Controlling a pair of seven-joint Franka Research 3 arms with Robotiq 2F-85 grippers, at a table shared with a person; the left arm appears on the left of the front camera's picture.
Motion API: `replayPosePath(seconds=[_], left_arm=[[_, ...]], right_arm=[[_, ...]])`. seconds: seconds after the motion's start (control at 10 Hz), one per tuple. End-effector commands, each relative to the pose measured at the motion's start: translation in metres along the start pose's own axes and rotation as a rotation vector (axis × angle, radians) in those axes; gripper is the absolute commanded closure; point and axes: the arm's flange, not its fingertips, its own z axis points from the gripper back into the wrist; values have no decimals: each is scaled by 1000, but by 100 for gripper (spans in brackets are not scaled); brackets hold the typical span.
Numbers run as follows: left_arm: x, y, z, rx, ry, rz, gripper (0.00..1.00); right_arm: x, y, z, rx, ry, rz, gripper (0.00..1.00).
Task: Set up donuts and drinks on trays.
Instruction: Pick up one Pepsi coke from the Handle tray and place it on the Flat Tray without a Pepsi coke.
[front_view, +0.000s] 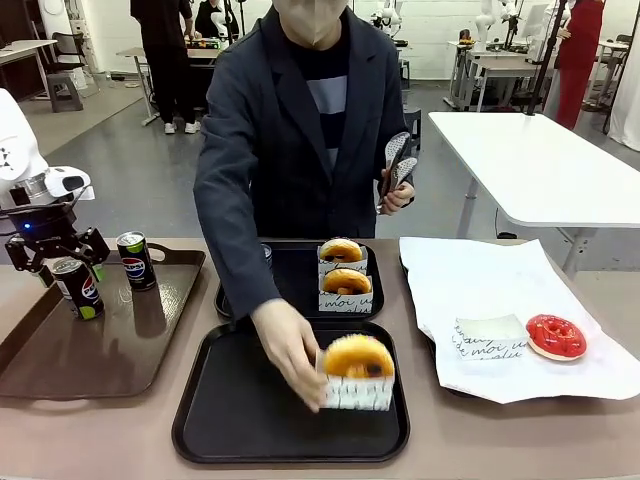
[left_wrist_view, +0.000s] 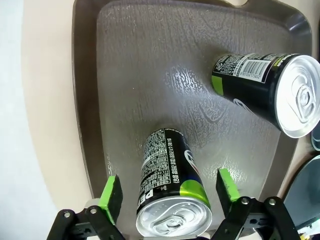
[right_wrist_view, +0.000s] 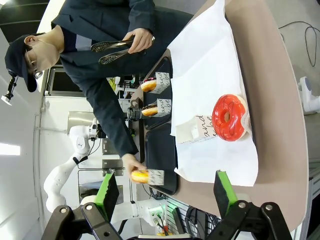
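Observation:
On the brown handled tray (front_view: 120, 350), my left gripper (front_view: 68, 268) is lowered over a black Pepsi can (front_view: 79, 290). In the left wrist view the green pads (left_wrist_view: 111, 192) of my left gripper (left_wrist_view: 169, 189) flank that can (left_wrist_view: 170, 190), open, with a gap on each side. A second can (front_view: 135, 260) stands just beyond (left_wrist_view: 270, 90). The person's hand (front_view: 290, 350) holds a sleeved donut (front_view: 357, 368) on the near black tray (front_view: 200, 400). Two sleeved donuts (front_view: 345, 268) stand on the far black tray (front_view: 290, 280). My right gripper (right_wrist_view: 166, 192) hangs open high above the table.
A red-iced donut (front_view: 555, 335) and an empty paper sleeve (front_view: 487, 338) lie on white paper (front_view: 480, 280) at the right. The person's other hand holds metal tongs (front_view: 397, 162) above the far tray. A white table (front_view: 540, 165) stands behind.

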Motion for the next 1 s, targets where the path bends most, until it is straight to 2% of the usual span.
replayPosePath(seconds=[0.0,0.7,0.8,0.9], left_arm=[[0,-1,-4,-2,9,-4,14],[2,-2,-5,-4,12,2,73],[-1,-3,0,-14,9,5,79],[-8,-6,14,-39,22,18,76]], right_arm=[[-1,0,2,2,10,1,0],[-1,0,2,2,10,1,0],[-1,0,2,2,10,1,0],[-1,0,2,2,10,1,0]])
